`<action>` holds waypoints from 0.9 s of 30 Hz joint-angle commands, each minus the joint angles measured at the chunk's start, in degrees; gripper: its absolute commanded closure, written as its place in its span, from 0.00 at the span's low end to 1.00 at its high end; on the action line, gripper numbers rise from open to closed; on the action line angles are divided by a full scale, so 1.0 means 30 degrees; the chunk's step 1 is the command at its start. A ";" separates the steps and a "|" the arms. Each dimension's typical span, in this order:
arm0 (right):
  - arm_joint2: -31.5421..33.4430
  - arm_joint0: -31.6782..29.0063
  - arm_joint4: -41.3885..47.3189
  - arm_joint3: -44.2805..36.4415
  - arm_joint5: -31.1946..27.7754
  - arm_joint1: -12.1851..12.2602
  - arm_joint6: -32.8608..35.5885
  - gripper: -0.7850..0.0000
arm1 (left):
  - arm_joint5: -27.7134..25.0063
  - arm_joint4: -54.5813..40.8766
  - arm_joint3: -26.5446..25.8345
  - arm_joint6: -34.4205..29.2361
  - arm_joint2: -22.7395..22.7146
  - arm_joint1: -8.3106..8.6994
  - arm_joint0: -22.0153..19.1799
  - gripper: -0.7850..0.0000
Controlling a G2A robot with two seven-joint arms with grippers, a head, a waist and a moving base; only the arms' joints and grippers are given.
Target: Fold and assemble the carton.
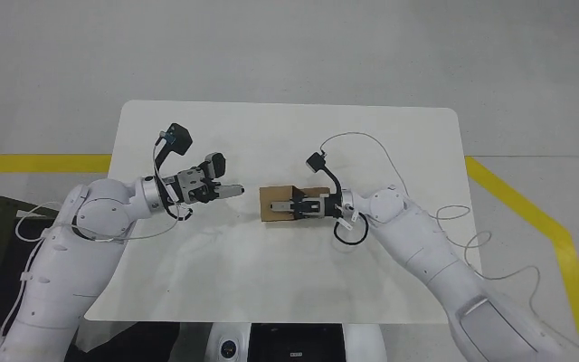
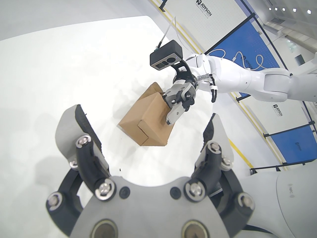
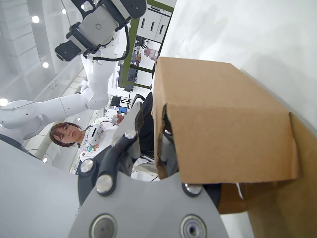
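Carton assembly, two arms at one table (image 1: 362,136), read from the robot's side outward. Nearest, at the carton's 9 o'clock, the left gripper (image 1: 226,179) hovers near the carton but apart from it, its fingers (image 2: 81,125) spread wide and holding nothing. At the table's centre lies the brown carton (image 1: 271,195), already raised into a box, its end toward the left gripper folded shut along a seam. From the carton's 3 o'clock the right gripper (image 1: 289,206) straddles one wall at the opposite end; one finger (image 3: 135,120) lies outside the wall, the other behind it, and they are slightly open around the cardboard. Farther off, at 12 o'clock, are bare table and grey floor. Risks, as judged: the grip would bear on a single thin wall whose edge already looks ragged in the right wrist view, so a firm push from the left gripper could buckle or tear it. The box might also pivot about that one hold and skid on the smooth top. Hidden: the inner finger, the flaps beneath the right gripper, and the underside; whether that end is closed cannot be told.
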 commanded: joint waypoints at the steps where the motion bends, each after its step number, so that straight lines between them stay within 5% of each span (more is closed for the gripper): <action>1: -0.0080 0.0109 -0.0043 0.0326 -0.0147 -0.0116 -0.0103 0.59 | -0.0005 0.0007 -0.0005 -0.0002 0.0001 0.0000 0.0000 0.00; 2: -0.0123 0.0166 -0.0035 0.0470 -0.0180 -0.0177 -0.0119 0.48 | -0.0005 0.0007 -0.0005 -0.0002 0.0001 0.0000 0.0000 0.00; 4: -0.0117 0.0326 0.0087 0.0584 -0.0202 -0.0269 -0.0049 0.06 | -0.0005 0.0007 -0.0005 -0.0002 0.0001 0.0000 0.0000 0.00; 5: -0.0088 0.0375 0.0159 0.0559 -0.0198 -0.0291 0.0046 0.00 | -0.0005 0.0007 -0.0005 -0.0002 0.0001 0.0000 0.0000 0.00; 14: 0.1182 0.0299 -0.0271 -0.1464 0.1484 0.0409 0.2342 0.00 | -0.0055 0.0475 -0.0274 0.0022 0.0065 0.0004 0.0080 0.00; 20: 0.2847 -0.0632 -0.0724 -0.3607 0.2662 0.1235 0.3219 0.00 | -0.3233 0.2344 -0.0416 0.0447 0.0279 0.0039 0.0141 0.00; 27: 0.4531 -0.2168 -0.1117 -0.5958 0.3944 0.2028 0.3901 0.00 | -0.6506 0.8891 -0.0081 0.4309 0.0630 -0.0245 -0.0057 0.00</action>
